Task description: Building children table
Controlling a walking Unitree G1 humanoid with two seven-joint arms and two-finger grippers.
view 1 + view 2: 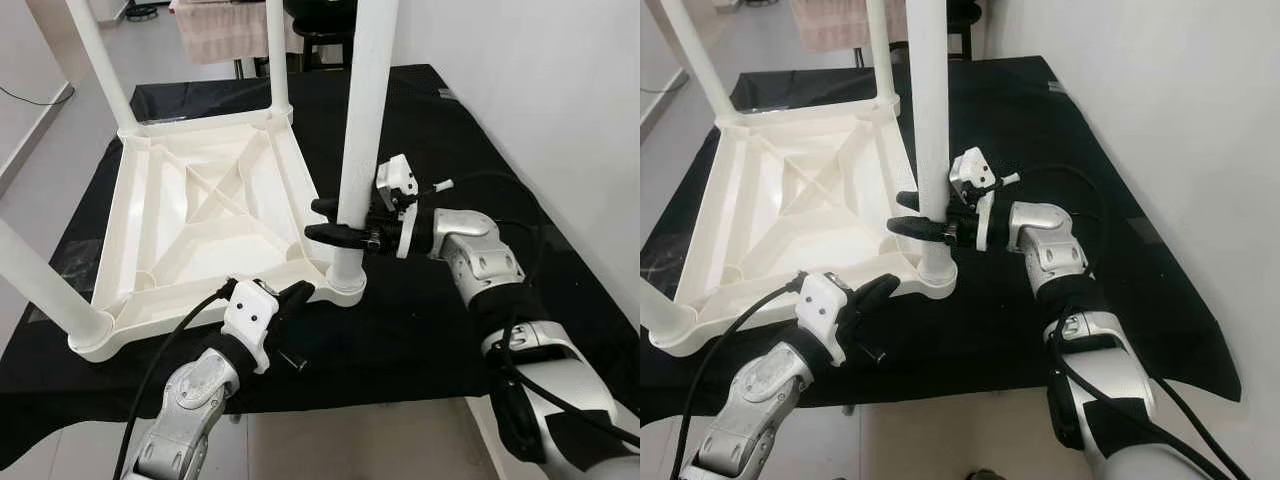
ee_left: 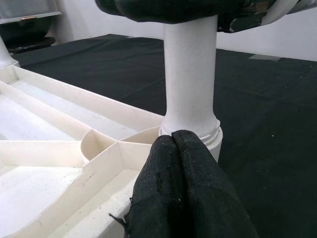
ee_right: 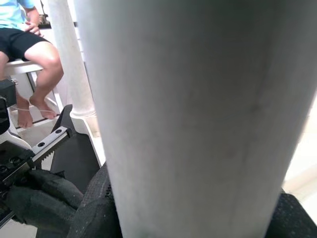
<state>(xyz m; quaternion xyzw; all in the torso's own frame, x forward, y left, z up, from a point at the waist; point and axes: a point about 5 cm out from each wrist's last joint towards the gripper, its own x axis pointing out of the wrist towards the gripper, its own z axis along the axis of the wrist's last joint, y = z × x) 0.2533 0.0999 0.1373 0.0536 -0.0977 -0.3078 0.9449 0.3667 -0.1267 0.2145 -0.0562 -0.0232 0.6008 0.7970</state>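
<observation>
A white plastic children's table (image 1: 210, 215) lies upside down on a black cloth (image 1: 420, 330), ribbed underside up, with 4 white legs standing up from its corners. The right gripper (image 1: 332, 220) has its 2 black fingers clamped around the near-right table leg (image 1: 362, 130), low on the leg and just above the corner socket (image 1: 345, 285) that the leg stands in. In the right wrist view this leg (image 3: 198, 119) fills the space between the fingers, pressed against the black pads.

The left gripper (image 1: 292, 298) sits just in front of and below the right gripper, at the table's near edge, its tip touching the rim beside that same socket. Its fingers (image 2: 181, 188) are pressed together with nothing between them, and the leg's base rises directly beyond them.

Past the gripped leg, the right wrist view catches a person's bare legs (image 3: 37, 69), seated on a white stool (image 3: 22, 67) off to the side of the table.
</observation>
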